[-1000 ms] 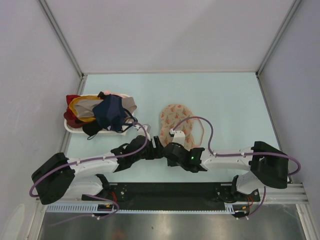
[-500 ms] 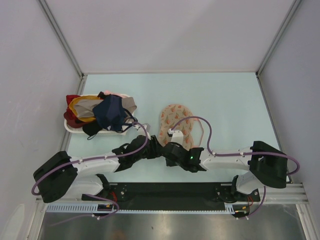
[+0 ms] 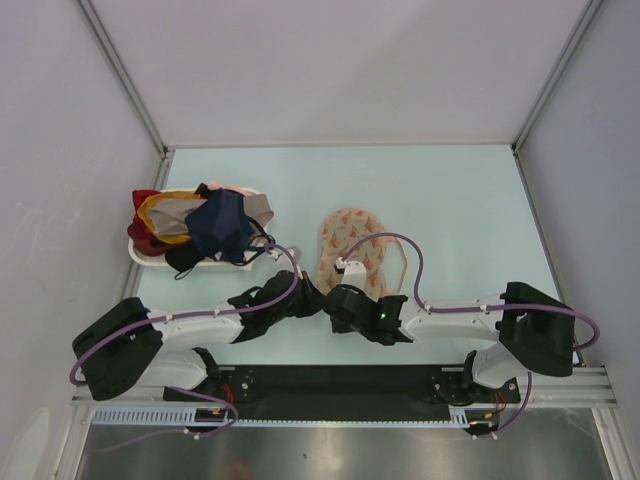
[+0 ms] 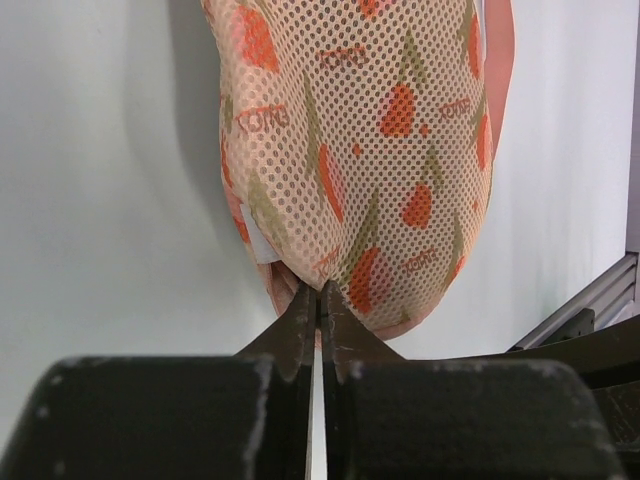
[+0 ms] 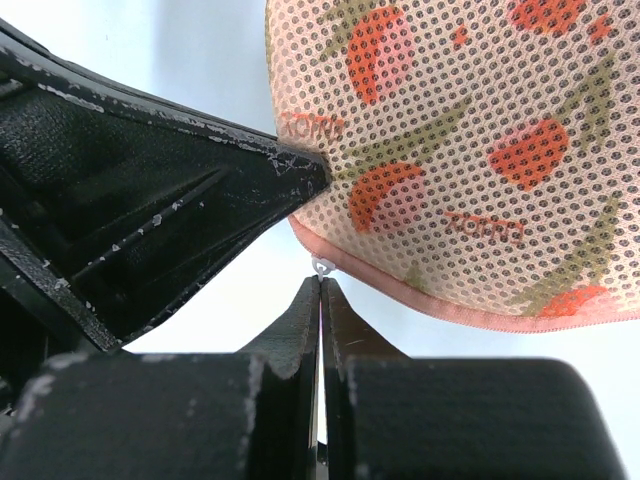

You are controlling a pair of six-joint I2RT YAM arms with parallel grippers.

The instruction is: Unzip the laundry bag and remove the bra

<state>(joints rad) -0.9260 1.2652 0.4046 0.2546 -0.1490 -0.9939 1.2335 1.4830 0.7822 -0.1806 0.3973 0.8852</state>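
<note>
The laundry bag [image 3: 355, 248], a beige-pink mesh pouch with red-orange motifs, lies flat at mid-table. In the left wrist view the laundry bag [image 4: 360, 150] fills the top, and my left gripper [image 4: 320, 290] is shut on a pinch of mesh at its near end. My right gripper [image 5: 320, 282] is shut on the small white zip pull [image 5: 321, 266] that hangs from the pink zip rim [image 5: 440, 305]. The left gripper's fingers [image 5: 150, 190] show just to its left. From above, the left gripper [image 3: 318, 296] and the right gripper [image 3: 332, 297] meet at the bag's near tip. The bra is hidden.
A white tray [image 3: 140, 256] at the left holds a heap of navy, red and yellow garments [image 3: 205, 225]. Grey walls enclose the table on three sides. The black base rail [image 3: 340, 380] runs along the near edge.
The left arm has barely moved at the bag's near tip, and its gripper has gone from open to shut on the mesh. The right gripper has stayed shut and nearly still.
</note>
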